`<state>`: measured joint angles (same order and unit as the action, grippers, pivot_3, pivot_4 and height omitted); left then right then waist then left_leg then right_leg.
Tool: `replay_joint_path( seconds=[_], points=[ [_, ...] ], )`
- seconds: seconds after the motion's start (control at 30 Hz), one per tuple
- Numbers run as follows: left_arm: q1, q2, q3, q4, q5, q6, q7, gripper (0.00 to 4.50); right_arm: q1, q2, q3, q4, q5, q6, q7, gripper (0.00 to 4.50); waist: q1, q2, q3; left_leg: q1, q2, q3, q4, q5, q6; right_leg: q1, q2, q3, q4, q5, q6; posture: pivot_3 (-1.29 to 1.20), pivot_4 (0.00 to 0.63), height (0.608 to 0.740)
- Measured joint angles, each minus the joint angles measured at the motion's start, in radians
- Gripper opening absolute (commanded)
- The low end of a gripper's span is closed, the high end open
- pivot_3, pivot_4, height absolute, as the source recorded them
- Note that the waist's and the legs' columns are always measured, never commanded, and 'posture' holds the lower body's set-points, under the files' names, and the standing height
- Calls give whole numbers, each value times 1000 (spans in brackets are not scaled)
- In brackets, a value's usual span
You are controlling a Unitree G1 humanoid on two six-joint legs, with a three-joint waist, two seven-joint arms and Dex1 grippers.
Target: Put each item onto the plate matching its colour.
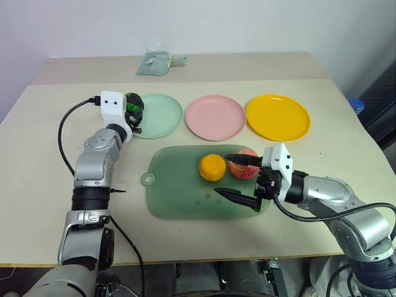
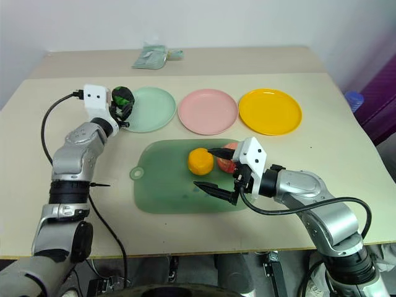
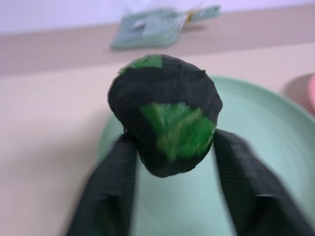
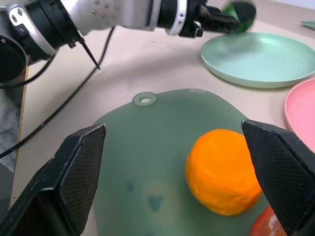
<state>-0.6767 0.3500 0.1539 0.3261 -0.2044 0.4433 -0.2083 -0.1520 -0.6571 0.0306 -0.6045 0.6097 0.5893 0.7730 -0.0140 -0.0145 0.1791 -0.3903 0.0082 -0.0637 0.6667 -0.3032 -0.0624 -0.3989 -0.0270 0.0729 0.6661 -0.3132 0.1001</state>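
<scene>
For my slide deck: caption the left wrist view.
Left gripper holds the green-and-black ball between its fingers above the mint green plate.

Green-black ball (image 3: 165, 120); orange fruit (image 4: 224, 172); seemingly pink-red apple (image 1: 245, 166).

Green-black ball (image 3: 167, 118) above the mint plate's (image 1: 162, 115) edge.

No readable text, label, brand, number or sign is showing on anything in these views.
</scene>
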Motion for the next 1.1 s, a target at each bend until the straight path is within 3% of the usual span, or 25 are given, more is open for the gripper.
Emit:
replay_joint_path(
  seconds=[0.03,0.23,0.4,0.63,0.9,1.1],
  points=[
    [-2,0,0,17,0,-11,-6,4442,0,1,0,0,-2,0,-3,4500,0,0,0,-2,0,0,0,1,-2,-2,0,0,0,0,0,0,150,740],
    [61,24,6,-96,-57,-70,-153,4442,39,-1,-8,-4,-6,1,-21,4500,2,0,0,-3,2,1,0,2,-3,-3,-2,0,0,0,0,0,150,740],
    [239,95,-74,-414,-158,-42,-390,4442,66,-35,-47,-9,-5,1,-11,4500,2,0,0,-1,2,0,0,1,-1,-1,-1,0,1,0,0,0,150,740],
    [446,204,-189,-587,-142,-58,-535,4442,-58,-45,-1,8,-23,71,-26,4500,-18,0,0,5,3,1,0,2,0,3,2,1,1,3,-2,0,150,740],
    [766,324,-43,-703,-171,-144,-638,4442,-253,-8,195,49,-173,151,-94,4500,-29,1,0,3,5,1,-1,2,1,2,-1,1,1,3,-3,0,150,740],
    [883,336,-4,-762,-179,-195,-670,4442,-341,56,270,141,-226,220,-121,4500,-12,1,0,3,5,1,-1,2,1,2,-2,0,0,3,-3,0,150,740]
  ],
)
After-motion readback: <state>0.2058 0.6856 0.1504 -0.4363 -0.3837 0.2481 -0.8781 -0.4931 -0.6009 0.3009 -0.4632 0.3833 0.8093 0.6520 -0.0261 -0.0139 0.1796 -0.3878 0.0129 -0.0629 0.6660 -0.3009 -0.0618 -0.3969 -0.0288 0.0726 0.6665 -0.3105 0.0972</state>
